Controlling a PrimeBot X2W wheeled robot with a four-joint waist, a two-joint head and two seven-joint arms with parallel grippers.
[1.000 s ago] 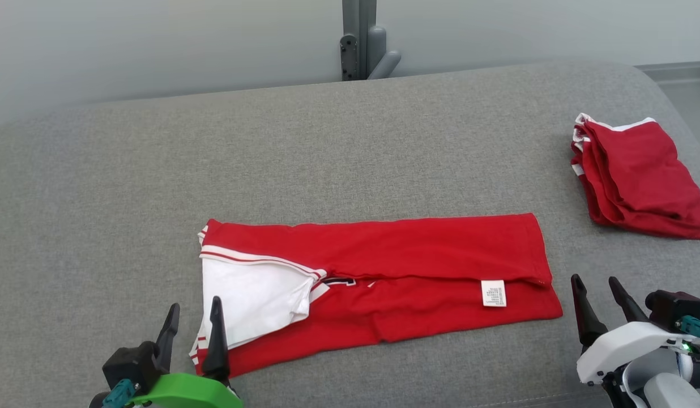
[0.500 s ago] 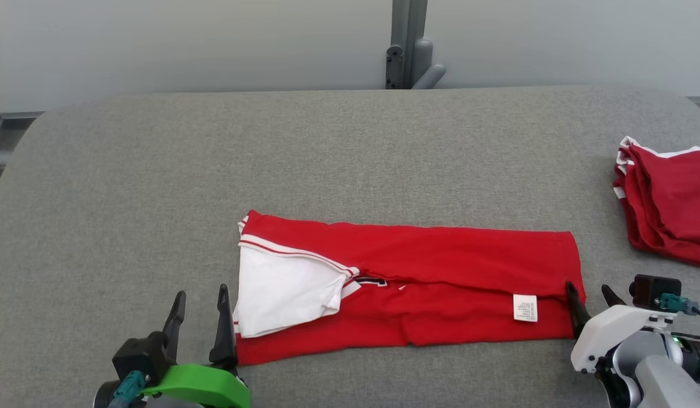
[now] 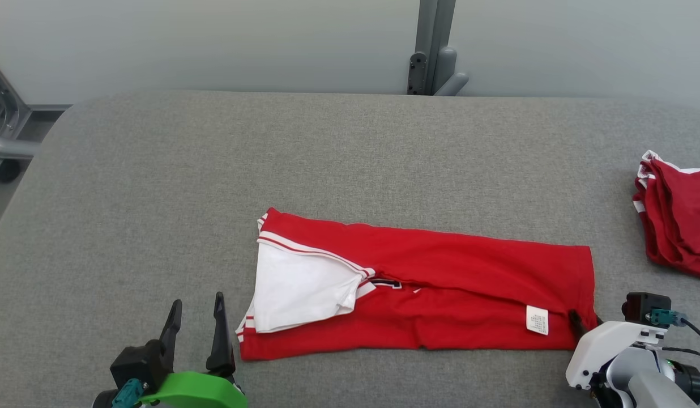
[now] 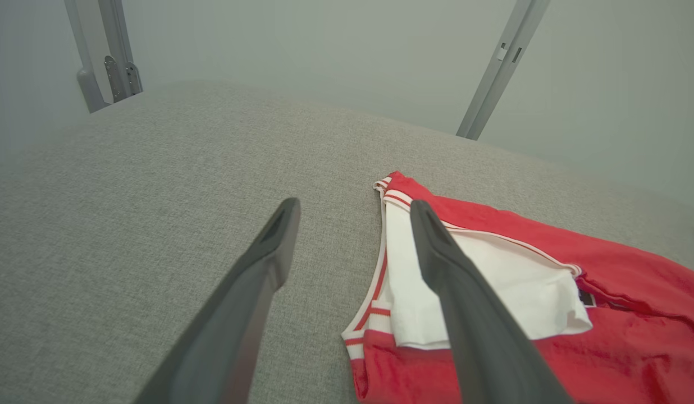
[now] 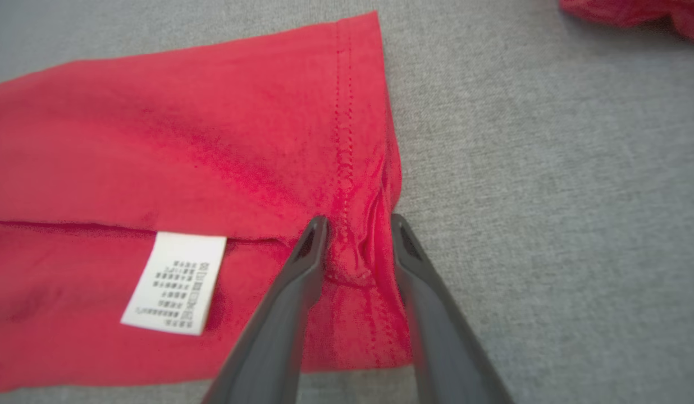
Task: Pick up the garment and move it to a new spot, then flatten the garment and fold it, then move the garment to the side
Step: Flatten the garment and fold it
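The right gripper's white wrist shell (image 3: pixel 440 272) hides most of its fingers from the head camera, where a single dark finger pokes out past the shell at the far-right end of the garment. The wrist camera shows its jaws closed in on a puckered ridge of the stitched hem, pinching it. The print on the white care label (image 5: pixel 176 280) is too small to read, and a dark mark (image 3: pixel 384 281) at the garment's middle is mostly tucked under a fold.

A second red pile (image 3: pixel 675 226) is cut off by the right edge. The garment lies folded into a long, flat red band on the near middle of the table (image 3: pixel 214 170), which is covered in coarse grey woven cloth. A smooth white panel (image 3: pixel 302 286) with striped trim sits at its left end. The left gripper (image 3: pixel 197 300) hovers just beside that end, jaws open and empty.
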